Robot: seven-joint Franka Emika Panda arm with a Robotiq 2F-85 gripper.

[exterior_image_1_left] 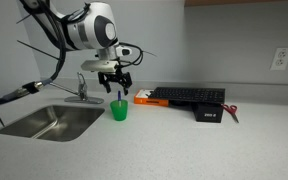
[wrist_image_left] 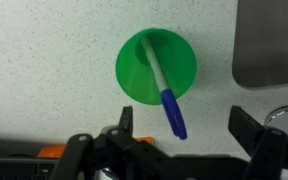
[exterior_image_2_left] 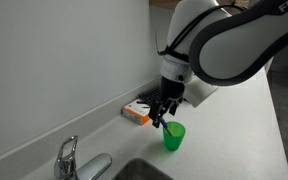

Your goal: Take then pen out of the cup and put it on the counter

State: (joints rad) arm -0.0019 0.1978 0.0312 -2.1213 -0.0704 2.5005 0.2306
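A green cup stands on the speckled counter just right of the sink; it also shows in the other exterior view and the wrist view. A pen with a white barrel and blue cap leans in the cup, its blue end sticking out over the rim. My gripper hangs directly above the cup, fingers spread on either side of the pen's top without touching it. In an exterior view it hovers just above the cup. It is open and empty.
A steel sink and faucet lie left of the cup. An orange-and-white box, a black keyboard and a small black box sit to the right along the wall. Bare counter lies in front.
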